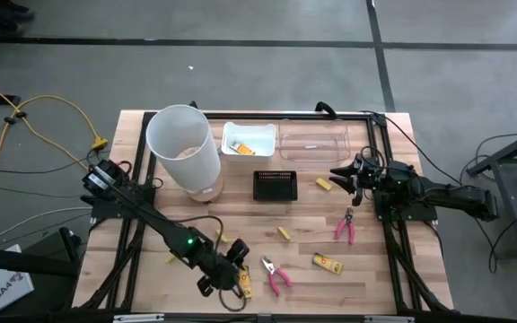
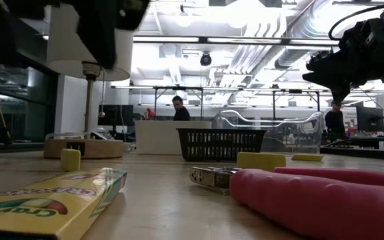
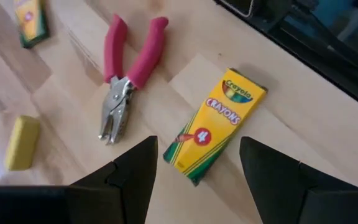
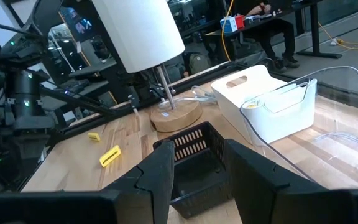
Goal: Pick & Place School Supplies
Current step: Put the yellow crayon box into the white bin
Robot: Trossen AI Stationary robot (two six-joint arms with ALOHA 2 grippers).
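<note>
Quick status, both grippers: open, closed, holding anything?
Left gripper: open, empty, hovering over the crayon box.
Right gripper: open, empty, pointing toward the black basket.

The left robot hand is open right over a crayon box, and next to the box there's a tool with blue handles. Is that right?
Almost. The left gripper is open over the crayon box, but the tool beside it has pink handles, not blue. The left wrist view shows this clearly.
</note>
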